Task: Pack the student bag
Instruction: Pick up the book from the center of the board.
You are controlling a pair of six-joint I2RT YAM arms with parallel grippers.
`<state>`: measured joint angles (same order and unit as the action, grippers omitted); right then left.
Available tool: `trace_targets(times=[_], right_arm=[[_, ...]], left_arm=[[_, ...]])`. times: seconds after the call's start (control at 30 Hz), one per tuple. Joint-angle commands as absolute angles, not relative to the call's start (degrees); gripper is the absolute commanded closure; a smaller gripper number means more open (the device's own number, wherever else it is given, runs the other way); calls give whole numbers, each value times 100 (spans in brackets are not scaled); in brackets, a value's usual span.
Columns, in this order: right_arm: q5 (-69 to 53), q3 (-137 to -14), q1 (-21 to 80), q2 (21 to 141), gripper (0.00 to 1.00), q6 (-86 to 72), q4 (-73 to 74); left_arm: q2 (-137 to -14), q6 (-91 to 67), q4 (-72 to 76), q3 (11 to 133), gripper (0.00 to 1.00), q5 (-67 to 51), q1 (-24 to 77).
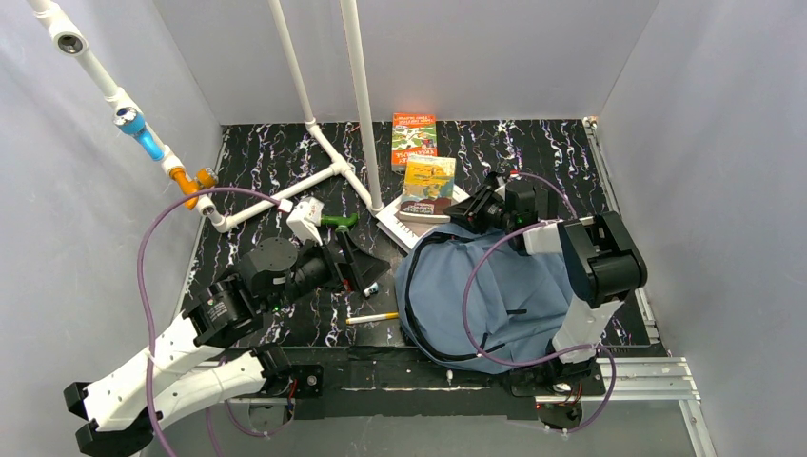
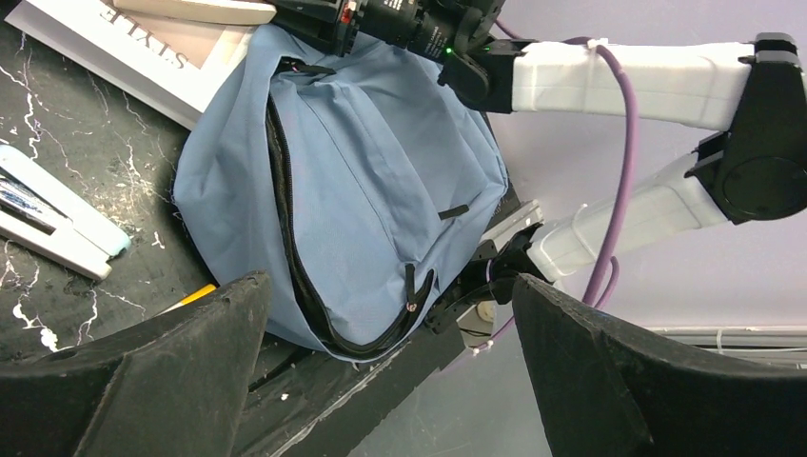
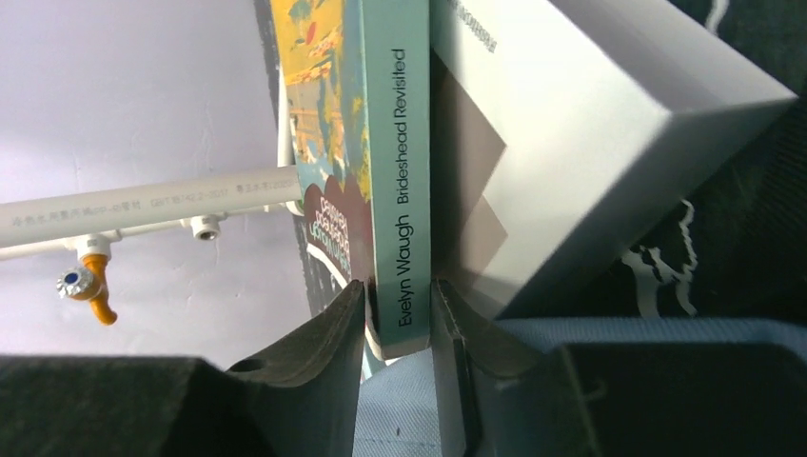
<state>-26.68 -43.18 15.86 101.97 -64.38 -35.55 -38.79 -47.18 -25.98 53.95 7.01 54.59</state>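
Note:
The slate-blue student bag (image 1: 504,295) lies flat at the near right, its dark zipper line curving along its left side (image 2: 285,219). My right gripper (image 1: 468,211) is partly open around the near end of a teal-spined paperback (image 3: 400,171) with a yellow cover (image 1: 428,181), one finger at each face, just past the bag's far edge. The paperback rests on a white book (image 1: 407,228), which also shows in the right wrist view (image 3: 580,133). An orange book (image 1: 413,141) lies farther back. My left gripper (image 1: 366,262) is open and empty, left of the bag, its fingers (image 2: 162,371) wide apart.
A yellow pencil (image 1: 373,317) and a small white marker (image 1: 373,288) lie left of the bag. White pens (image 2: 57,224) show in the left wrist view. A white pipe frame (image 1: 333,171) stands at the back left. A green tool (image 1: 319,221) lies by it.

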Motion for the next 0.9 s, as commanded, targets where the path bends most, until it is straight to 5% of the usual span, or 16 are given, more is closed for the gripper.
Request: trace_targets(times=[0.0,0.2,0.57,0.67,0.87], right_arm=[[-3072,-4474,1582,10441,58,-6453,-4795],[-3286,-4872,1590,10913,47,-6457,-4929],[-3405,-5674,1844,11940,47,-6707,-5230],[-3363,-5844,1944,12095,53,-6685,-5238],[-3318,-5827,1945,11751,83,-6839,-4966]], left_arm=[[-3834,-4707,-2662,5454,2,747,5441],[-3969,-4655,-2623,5535,2,716,5445],[-3999,-4619,-2641,5570,2,723,5443],[-3978,-4601,-2680,5566,2,795,5446],[-4027,-4672,-2733,5540,2,869,5442]])
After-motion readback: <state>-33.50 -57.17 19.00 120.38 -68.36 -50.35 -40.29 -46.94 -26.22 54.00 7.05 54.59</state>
